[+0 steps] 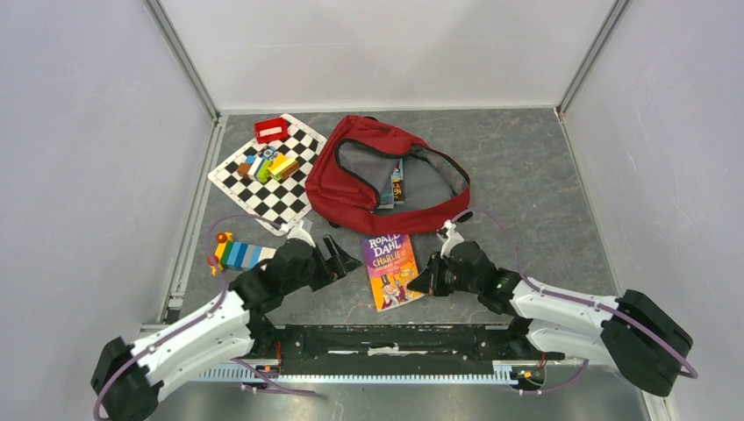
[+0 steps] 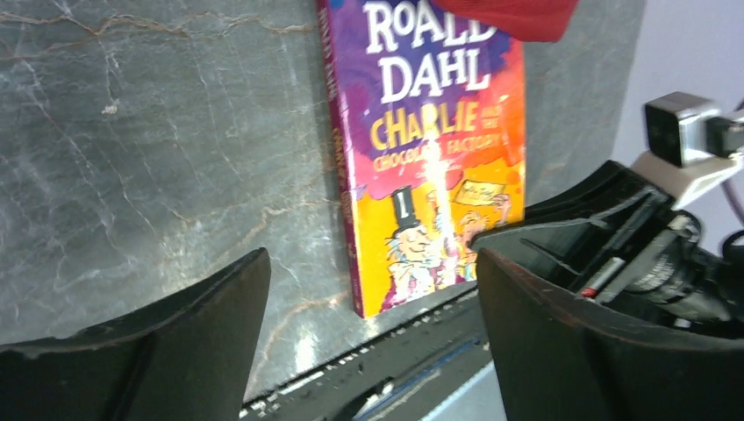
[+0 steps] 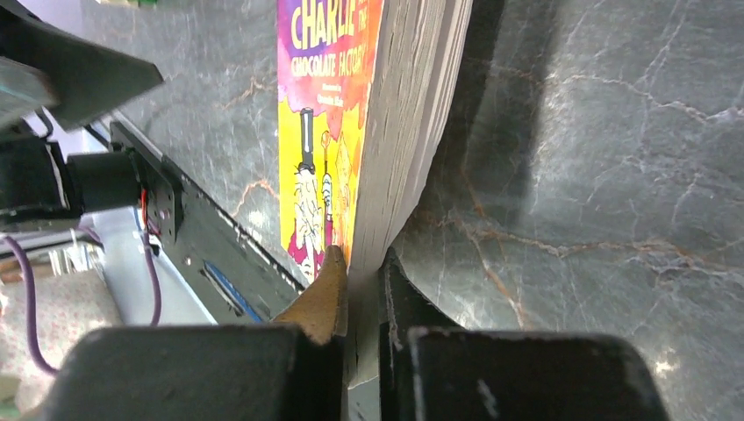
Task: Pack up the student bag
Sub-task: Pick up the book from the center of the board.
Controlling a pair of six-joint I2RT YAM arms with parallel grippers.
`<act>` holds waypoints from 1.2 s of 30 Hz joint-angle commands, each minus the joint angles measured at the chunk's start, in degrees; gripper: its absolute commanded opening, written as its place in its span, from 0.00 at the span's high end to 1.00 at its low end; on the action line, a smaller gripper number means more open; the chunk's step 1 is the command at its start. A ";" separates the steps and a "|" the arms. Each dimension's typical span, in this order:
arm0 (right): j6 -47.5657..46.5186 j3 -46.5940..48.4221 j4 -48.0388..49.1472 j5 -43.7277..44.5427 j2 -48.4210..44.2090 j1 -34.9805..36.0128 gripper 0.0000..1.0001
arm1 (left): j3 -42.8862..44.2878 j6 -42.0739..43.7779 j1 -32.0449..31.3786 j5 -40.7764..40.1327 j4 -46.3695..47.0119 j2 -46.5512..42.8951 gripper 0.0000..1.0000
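Observation:
The student bag (image 1: pixel 351 175), dark red with grey lining, lies unzipped at the back middle; its red edge (image 2: pixel 509 17) shows in the left wrist view. A Roald Dahl paperback (image 1: pixel 391 267) lies cover-up in front of it. My right gripper (image 1: pixel 423 279) is shut on the book's right edge. The right wrist view shows the page block (image 3: pixel 412 114) pinched at the right gripper (image 3: pixel 361 263), with a shadow beneath that edge. My left gripper (image 1: pixel 344 254) is open just left of the book. In its own view the left gripper (image 2: pixel 370 259) holds nothing and the book (image 2: pixel 434 158) lies ahead.
Another book (image 1: pixel 392 184) lies inside the bag. A chessboard (image 1: pixel 268 197) at the back left carries coloured blocks (image 1: pixel 268 165) and a small red box (image 1: pixel 271 130). A coloured block toy (image 1: pixel 235 254) lies by my left arm. Walls enclose three sides.

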 commanded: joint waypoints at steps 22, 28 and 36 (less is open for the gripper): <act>-5.46 22.54 -2.36 -1.44 -16.79 0.13 1.00 | 22.95 4.92 -0.09 4.31 -4.99 -7.04 0.00; -4.67 22.12 2.00 -2.67 -17.30 0.14 1.00 | 23.14 4.70 -0.09 3.67 -2.59 -4.50 0.00; -5.05 21.21 2.52 -4.30 -15.68 0.12 1.00 | 19.97 1.80 -0.09 8.32 11.03 -4.11 0.42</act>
